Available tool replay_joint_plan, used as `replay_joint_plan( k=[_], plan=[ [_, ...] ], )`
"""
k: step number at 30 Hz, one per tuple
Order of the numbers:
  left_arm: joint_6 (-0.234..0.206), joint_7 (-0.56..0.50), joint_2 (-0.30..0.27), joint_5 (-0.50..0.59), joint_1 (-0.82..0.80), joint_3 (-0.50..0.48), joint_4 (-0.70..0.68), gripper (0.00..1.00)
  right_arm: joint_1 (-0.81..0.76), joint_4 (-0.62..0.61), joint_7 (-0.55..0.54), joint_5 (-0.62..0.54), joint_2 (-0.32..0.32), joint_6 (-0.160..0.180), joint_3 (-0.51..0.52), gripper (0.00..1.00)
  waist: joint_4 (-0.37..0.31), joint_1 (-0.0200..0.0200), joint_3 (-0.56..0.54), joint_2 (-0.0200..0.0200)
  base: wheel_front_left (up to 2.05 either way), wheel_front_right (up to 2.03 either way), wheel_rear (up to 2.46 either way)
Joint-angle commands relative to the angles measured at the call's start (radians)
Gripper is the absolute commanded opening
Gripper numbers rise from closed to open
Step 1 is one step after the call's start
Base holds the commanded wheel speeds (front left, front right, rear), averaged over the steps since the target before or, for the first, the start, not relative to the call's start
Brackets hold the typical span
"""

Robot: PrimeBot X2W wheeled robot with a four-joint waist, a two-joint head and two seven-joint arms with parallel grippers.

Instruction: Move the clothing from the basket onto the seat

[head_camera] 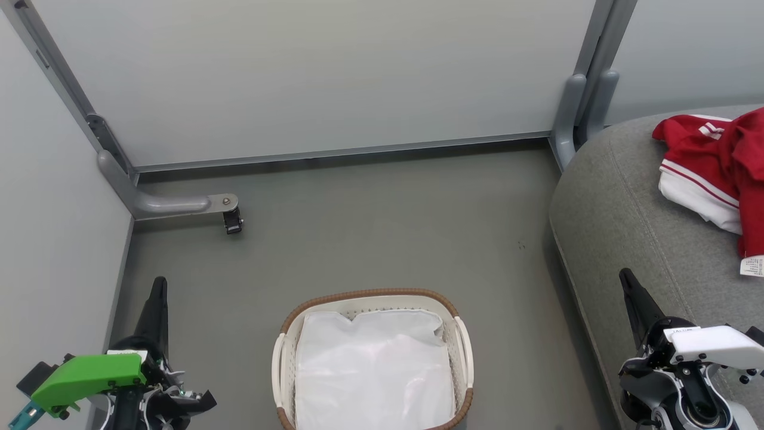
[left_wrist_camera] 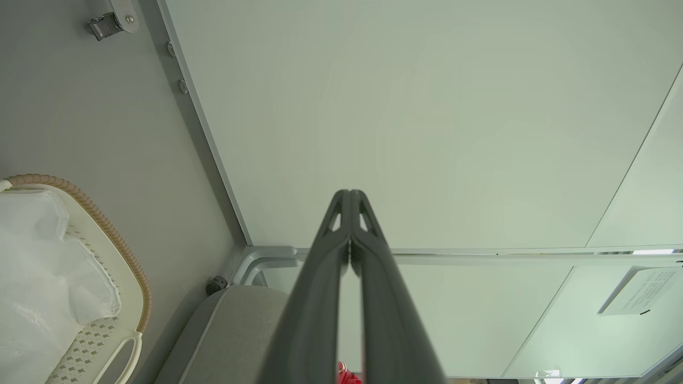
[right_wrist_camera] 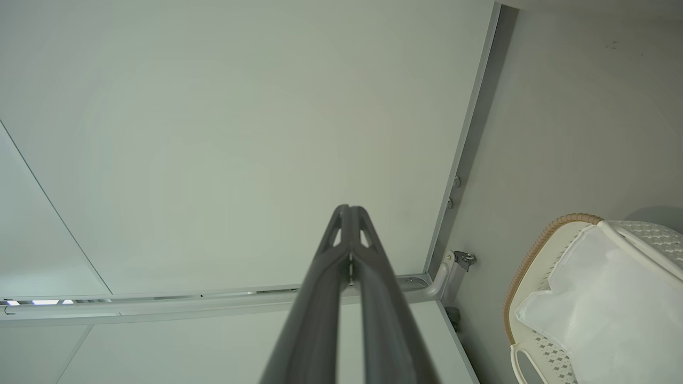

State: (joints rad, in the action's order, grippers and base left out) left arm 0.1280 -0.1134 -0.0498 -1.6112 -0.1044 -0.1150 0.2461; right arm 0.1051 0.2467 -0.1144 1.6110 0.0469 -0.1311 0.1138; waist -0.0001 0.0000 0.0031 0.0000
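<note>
Head view: the clothing [head_camera: 713,161] lies heaped on the seat [head_camera: 621,227], toward its far right edge. The basket [head_camera: 371,294] stands on the floor [head_camera: 388,221], its white liner [head_camera: 373,370] inside. The left gripper [head_camera: 159,285] and right gripper [head_camera: 625,276] flank the basket. Left wrist view: fingers pressed together, gripping nothing. Right wrist view: fingers likewise closed and empty, basket at lower right.
</note>
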Motion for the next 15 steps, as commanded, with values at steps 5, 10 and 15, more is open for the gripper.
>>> replay_joint_plan(
  k=[5,10,15],
  plan=[
    [0.006,-0.005,0.000,-0.003,-0.010,-0.002,-0.002,0.00,0.006,-0.004,-0.003,0.004,0.006,0.001,0.002,0.00,0.000,0.0000,0.000,0.0000,0.00,0.00,0.00],
    [0.006,-0.005,0.000,-0.003,-0.010,-0.002,-0.002,0.00,0.006,-0.004,-0.003,0.004,0.006,0.001,0.002,0.00,0.000,0.0000,0.000,0.0000,0.00,0.00,0.00],
    [0.006,-0.005,0.000,-0.003,-0.010,-0.002,-0.002,0.00,0.006,-0.004,-0.003,0.004,0.006,0.001,0.002,0.00,0.000,0.0000,0.000,0.0000,0.00,0.00,0.00]
  ],
)
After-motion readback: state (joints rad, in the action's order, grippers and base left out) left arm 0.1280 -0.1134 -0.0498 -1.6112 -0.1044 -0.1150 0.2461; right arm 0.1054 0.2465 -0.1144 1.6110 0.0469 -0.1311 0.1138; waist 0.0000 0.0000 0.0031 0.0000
